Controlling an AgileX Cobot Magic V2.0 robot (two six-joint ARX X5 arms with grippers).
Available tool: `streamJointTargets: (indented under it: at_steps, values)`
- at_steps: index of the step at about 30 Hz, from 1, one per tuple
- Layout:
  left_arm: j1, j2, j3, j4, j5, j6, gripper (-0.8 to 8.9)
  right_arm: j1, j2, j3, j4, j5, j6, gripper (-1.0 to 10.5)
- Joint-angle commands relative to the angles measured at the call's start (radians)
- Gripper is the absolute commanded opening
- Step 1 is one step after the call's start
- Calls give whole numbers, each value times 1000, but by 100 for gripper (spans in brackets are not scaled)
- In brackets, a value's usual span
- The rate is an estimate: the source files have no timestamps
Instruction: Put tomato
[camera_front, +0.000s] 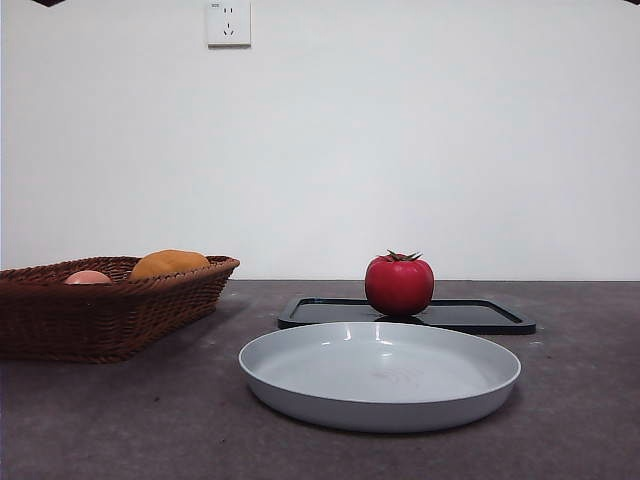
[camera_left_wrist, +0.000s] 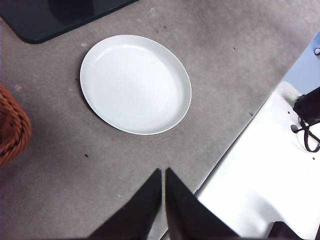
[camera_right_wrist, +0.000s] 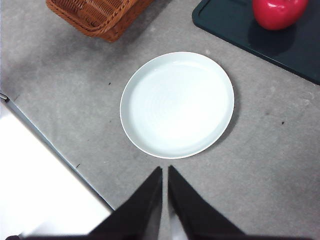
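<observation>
The glossy red tomato (camera_front: 399, 284) with a green calyx stands on a flat black tray (camera_front: 480, 316) behind the pale grey plate (camera_front: 380, 374); it also shows in the right wrist view (camera_right_wrist: 278, 12). The plate is empty in both wrist views (camera_left_wrist: 135, 83) (camera_right_wrist: 177, 104). My left gripper (camera_left_wrist: 163, 174) is shut and empty, high above the table near its front edge. My right gripper (camera_right_wrist: 164, 171) is shut and empty, also high, with the plate beyond its tips. Both arms show only as dark tips at the front view's top corners.
A brown wicker basket (camera_front: 110, 300) at the left holds an orange-yellow fruit (camera_front: 169, 263) and a pale pinkish fruit (camera_front: 88, 277). The basket's corner shows in both wrist views (camera_left_wrist: 12, 127) (camera_right_wrist: 97, 15). The table's front edge (camera_left_wrist: 235, 145) runs close to both grippers.
</observation>
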Motion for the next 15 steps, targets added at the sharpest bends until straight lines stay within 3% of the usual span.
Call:
streamJointTargets:
  at_steps: [1,7,15]
  values:
    - [-4,6,17,5,5,6,9,6,7,8,10,-5,-8,7]
    - [50,-41,15,72,-7,64,9,6,7,8,10,-5,-8,7]
    - [338,-263,-79,529,-82,144,9,6,7,8,10,-5,-8,7]
